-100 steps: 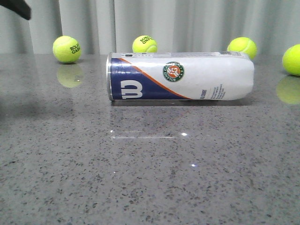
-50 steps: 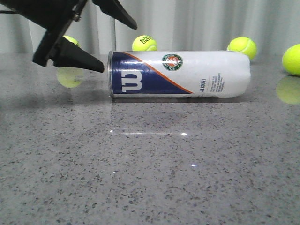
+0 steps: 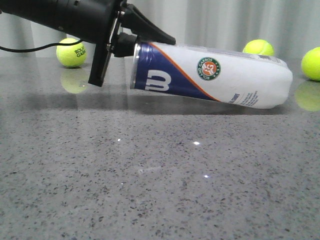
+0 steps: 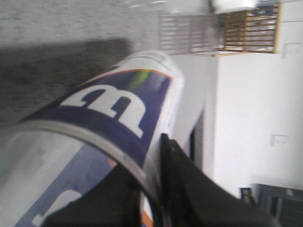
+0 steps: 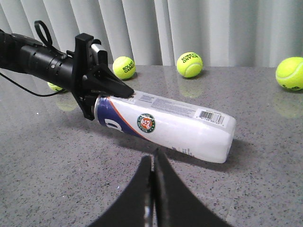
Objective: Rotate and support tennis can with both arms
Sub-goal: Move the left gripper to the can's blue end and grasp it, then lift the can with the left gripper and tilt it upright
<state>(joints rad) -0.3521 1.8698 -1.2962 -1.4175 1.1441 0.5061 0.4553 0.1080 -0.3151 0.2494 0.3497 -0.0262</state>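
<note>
We see the tennis can (image 3: 212, 75) lying across the grey table (image 3: 160, 190), its long axis running left to right and tilted: the silver-rimmed end on the robot's left is lifted clear of the surface, while the white far end on the right rests on the table. The left gripper (image 3: 134, 39) is clamped on that raised rim, with one finger (image 3: 152, 30) lying over the top of the can's wall. In the left wrist view the can (image 4: 94, 137) fills the lower left of the frame, the rim held against a finger (image 4: 177, 179). The right gripper (image 5: 152, 189) is held well back from the can, its fingers pressed together on nothing. Tennis balls (image 3: 71, 52) sit behind the can.
</note>
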